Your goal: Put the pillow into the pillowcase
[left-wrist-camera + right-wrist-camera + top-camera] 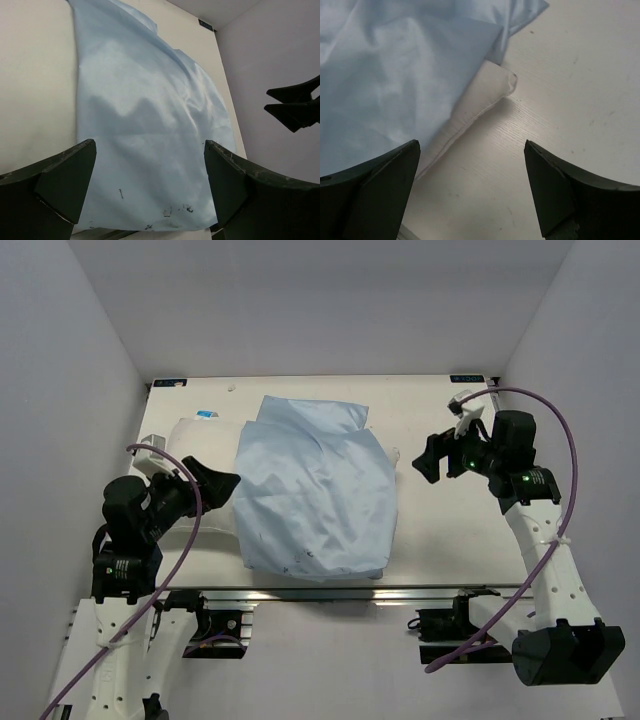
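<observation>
the wrinkly light blue fabric pillowcase point(315, 500) lies on the white table point(440, 530) over the plump white rectangular pillow point(195, 438), whose end shows at its 10 o'clock side. whether it is draped or partly sleeved is hard to tell. the left gripper point(226, 485) at its 9 o'clock and the right gripper point(424, 462) at 3 o'clock both gape wide, empty.

The pillow point(195, 437) lies across the middle of the surface point(445, 530). The pillowcase point(315, 495) is draped on top of it and covers its middle and right part. The pillow's left end sticks out from under the pillowcase's left edge, and one pillow corner shows at the pillowcase's right edge. The pillowcase's near edge reaches the front of the surface. The left end effector point(225, 483) is over the pillow's exposed left part, just beside the pillowcase. The right end effector point(425, 462) is right of the pillowcase, apart from it, over bare surface.
</observation>
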